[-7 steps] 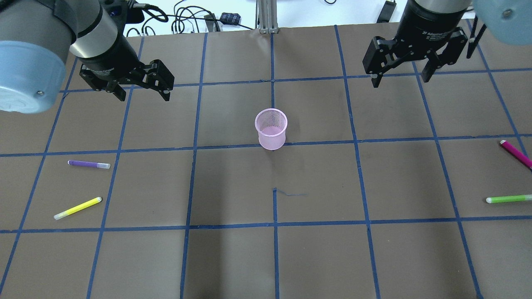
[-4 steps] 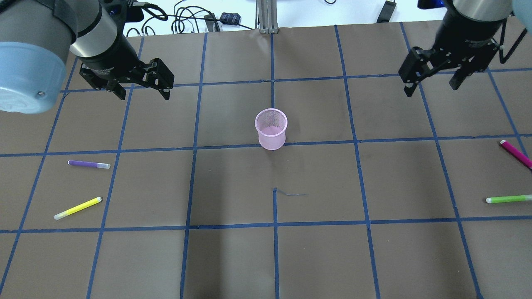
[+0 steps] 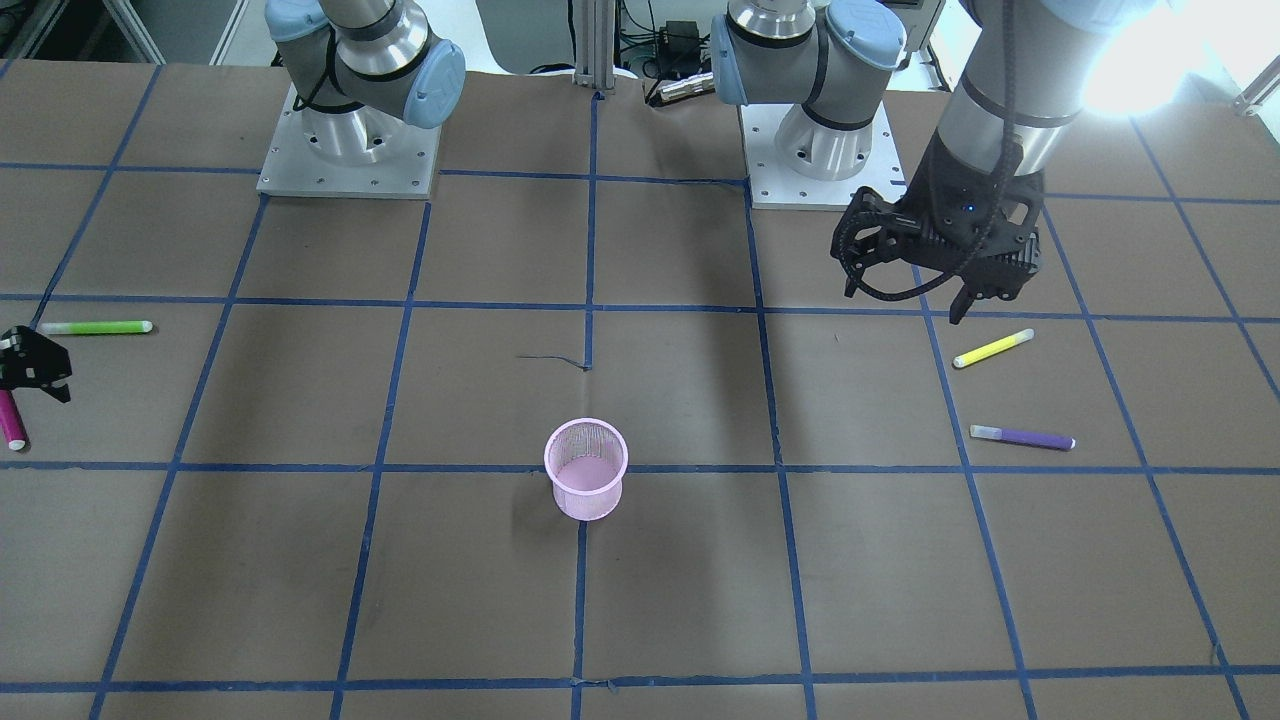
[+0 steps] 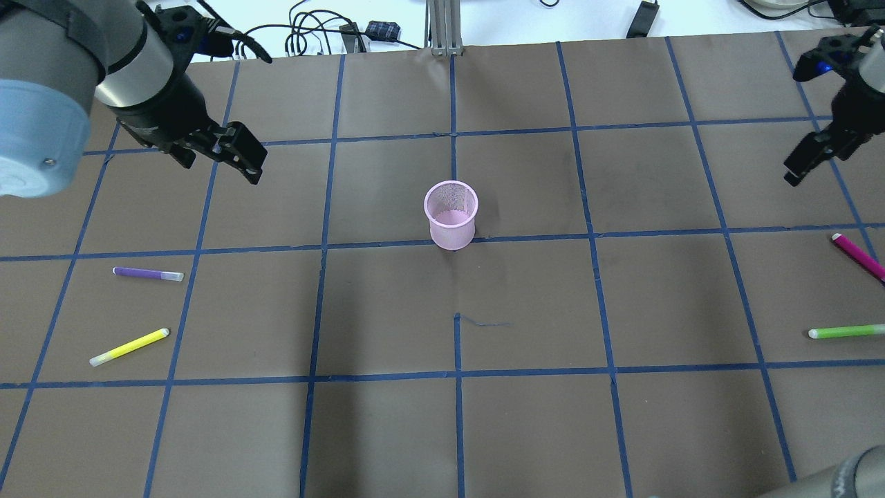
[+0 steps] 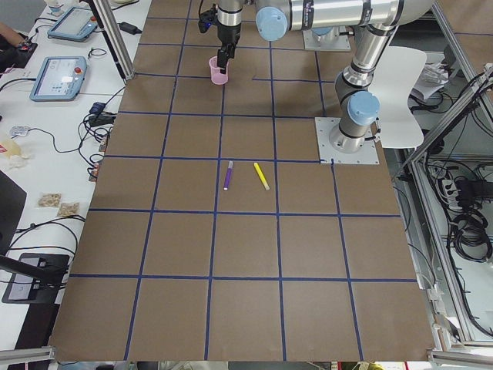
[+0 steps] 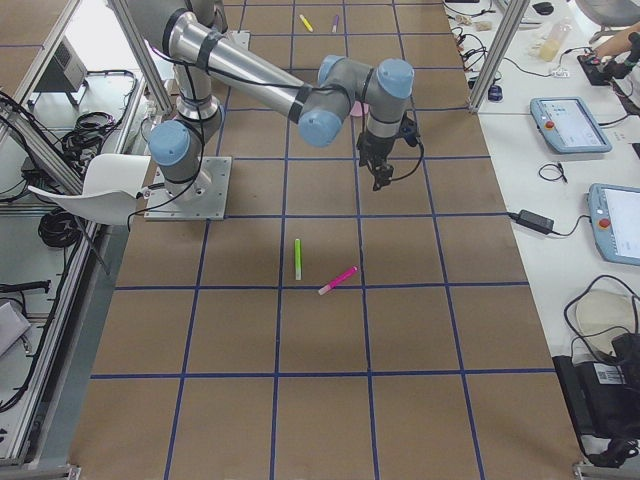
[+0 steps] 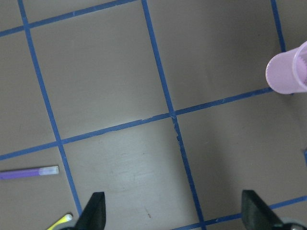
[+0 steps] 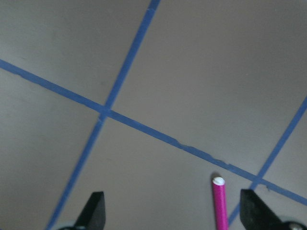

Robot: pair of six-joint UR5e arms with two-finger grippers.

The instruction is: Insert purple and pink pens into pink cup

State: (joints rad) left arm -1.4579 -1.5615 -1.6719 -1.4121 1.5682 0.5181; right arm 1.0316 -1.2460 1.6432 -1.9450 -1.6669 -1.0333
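Note:
The pink mesh cup (image 4: 451,223) stands upright at the table's centre and also shows in the front view (image 3: 586,480). The purple pen (image 4: 148,274) lies flat on the left side. It also shows at the lower left of the left wrist view (image 7: 29,172). The pink pen (image 4: 857,256) lies at the right edge and its tip shows in the right wrist view (image 8: 220,203). My left gripper (image 4: 220,169) is open and empty, above the table beyond the purple pen. My right gripper (image 8: 175,215) is open and empty, above the table just short of the pink pen.
A yellow pen (image 4: 129,346) lies near the purple pen. A green pen (image 4: 845,332) lies near the pink pen. Blue tape lines grid the brown table. Cables and a metal post (image 4: 442,28) sit at the far edge.
My right gripper has swung far to the right, toward the table's edge near the pink pen. My left gripper has shifted slightly left and turned. The pens and the cup have not moved.

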